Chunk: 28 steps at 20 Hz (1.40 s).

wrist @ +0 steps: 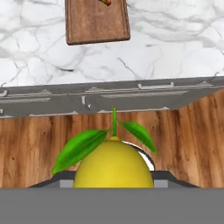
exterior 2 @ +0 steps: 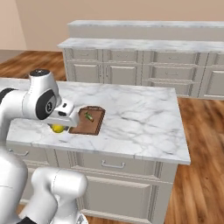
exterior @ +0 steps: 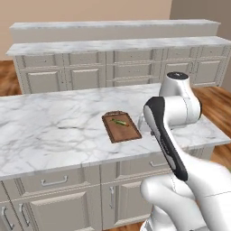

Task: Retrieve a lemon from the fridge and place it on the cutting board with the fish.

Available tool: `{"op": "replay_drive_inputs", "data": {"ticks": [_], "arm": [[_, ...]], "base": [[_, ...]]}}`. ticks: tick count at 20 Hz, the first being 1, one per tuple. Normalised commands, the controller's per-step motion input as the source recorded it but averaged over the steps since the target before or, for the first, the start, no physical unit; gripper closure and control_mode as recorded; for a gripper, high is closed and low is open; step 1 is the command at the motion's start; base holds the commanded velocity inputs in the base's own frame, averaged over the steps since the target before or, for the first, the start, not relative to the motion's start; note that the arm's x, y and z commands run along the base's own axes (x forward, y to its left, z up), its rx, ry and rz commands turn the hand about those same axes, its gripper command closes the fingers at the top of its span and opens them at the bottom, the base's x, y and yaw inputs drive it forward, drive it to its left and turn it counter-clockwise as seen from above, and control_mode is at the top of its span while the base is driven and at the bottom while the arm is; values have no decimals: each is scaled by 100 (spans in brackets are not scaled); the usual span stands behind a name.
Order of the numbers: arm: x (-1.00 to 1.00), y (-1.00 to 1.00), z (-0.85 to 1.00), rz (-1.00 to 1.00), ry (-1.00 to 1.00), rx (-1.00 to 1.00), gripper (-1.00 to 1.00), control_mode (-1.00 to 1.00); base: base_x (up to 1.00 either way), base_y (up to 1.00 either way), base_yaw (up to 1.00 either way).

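Carrying the lemon [wrist: 113,164] clamped in our tool [exterior 2: 58,127], we are near done; only setting it on the cutting board [wrist: 97,24] beside the fish [exterior: 119,122] at frame top remains.

lemon [wrist: 113,164] base cut off below, fish [wrist: 105,1] cropped at top edge

White marble island counter [exterior: 54,126] above pale cabinet drawers. Cutting board [exterior: 121,127] lies flat on it, near front edge, toward its right end in left base view. Fish [exterior: 119,122] rests on board's far half. Wood floor [exterior 2: 201,175] around island.
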Motion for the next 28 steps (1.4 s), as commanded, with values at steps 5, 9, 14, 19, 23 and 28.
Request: {"op": "replay_drive_inputs", "data": {"ticks": [5, 9, 14, 19, 23, 28], "arm": [[100, 19, 9, -2, 39, -6, 100, -100], [99, 27, -9, -9, 12, -5, 100, -100], [100, 36, -5, -9, 0, 3, 100, -100], [98, 22, -24, -14, 0, 4, 100, -100], [84, 5, -57, -19, -3, 0, 100, -100], [43, -1, -46, -19, -15, -12, 100, -100]], "base": [[0, 0, 0], [0, 0, 0], [0, 0, 0], [0, 0, 0], [0, 0, 0], [0, 0, 0]]}}
